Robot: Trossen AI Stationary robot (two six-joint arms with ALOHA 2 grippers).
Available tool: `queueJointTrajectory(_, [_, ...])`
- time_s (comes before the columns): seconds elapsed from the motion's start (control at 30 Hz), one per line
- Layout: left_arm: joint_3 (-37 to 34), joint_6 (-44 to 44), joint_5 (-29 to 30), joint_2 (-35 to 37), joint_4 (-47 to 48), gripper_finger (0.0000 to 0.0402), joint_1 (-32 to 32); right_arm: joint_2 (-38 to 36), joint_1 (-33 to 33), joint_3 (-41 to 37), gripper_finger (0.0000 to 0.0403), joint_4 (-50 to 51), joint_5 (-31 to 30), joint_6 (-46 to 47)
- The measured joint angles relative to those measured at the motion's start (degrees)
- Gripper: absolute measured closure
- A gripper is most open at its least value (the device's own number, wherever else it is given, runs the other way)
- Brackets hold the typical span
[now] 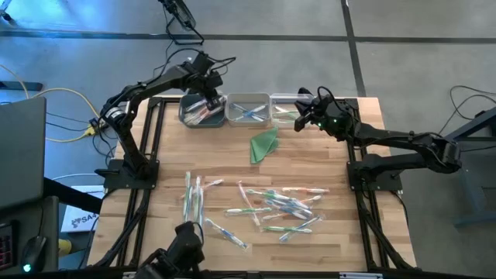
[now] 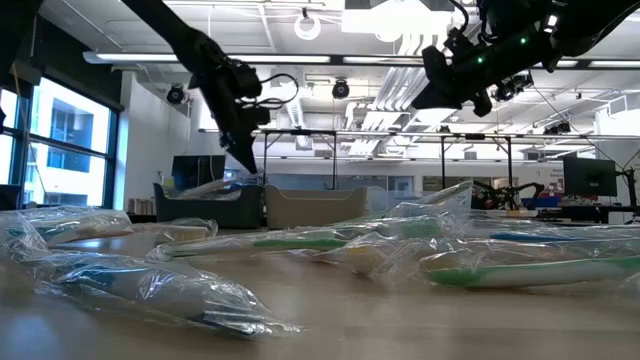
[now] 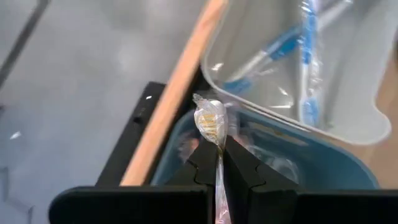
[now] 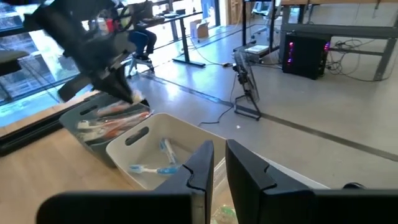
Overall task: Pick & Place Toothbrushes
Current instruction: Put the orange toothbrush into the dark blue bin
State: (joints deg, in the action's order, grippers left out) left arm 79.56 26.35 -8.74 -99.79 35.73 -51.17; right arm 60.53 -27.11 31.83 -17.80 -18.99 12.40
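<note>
Here the left gripper (image 1: 215, 101), jaws pinching a wrapped toothbrush (image 3: 211, 121), hangs over the dark bin (image 1: 194, 115) at the table's far edge; releasing it comes next. The right gripper (image 1: 304, 122) waits nearby, jaws nearly together and empty.

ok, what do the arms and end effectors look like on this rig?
Two matte black jointed arms on black frame mounts. The left end effector has two flat, angular black fingers tapering to blunt tips. The right end effector has the same black fingers, and green lights glow on its wrist housing. Black cables loop along the links; yellow cables run off near the left arm's base.
</note>
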Motion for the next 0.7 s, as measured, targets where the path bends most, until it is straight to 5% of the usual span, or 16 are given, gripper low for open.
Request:
queueJointTrajectory(0.47, [-3.3,3.9,-0.1,0.0,-2.7,0.0396,0.1,0.0,0.0,0.0,0.0369,0.0,-1.9,-0.1])
queueJointTrajectory(0.7, [-3.3,3.9,1.6,0.0,-2.7,0.0351,0.2,0.0,0.0,0.0,0.0369,0.0,0.3,-0.6])
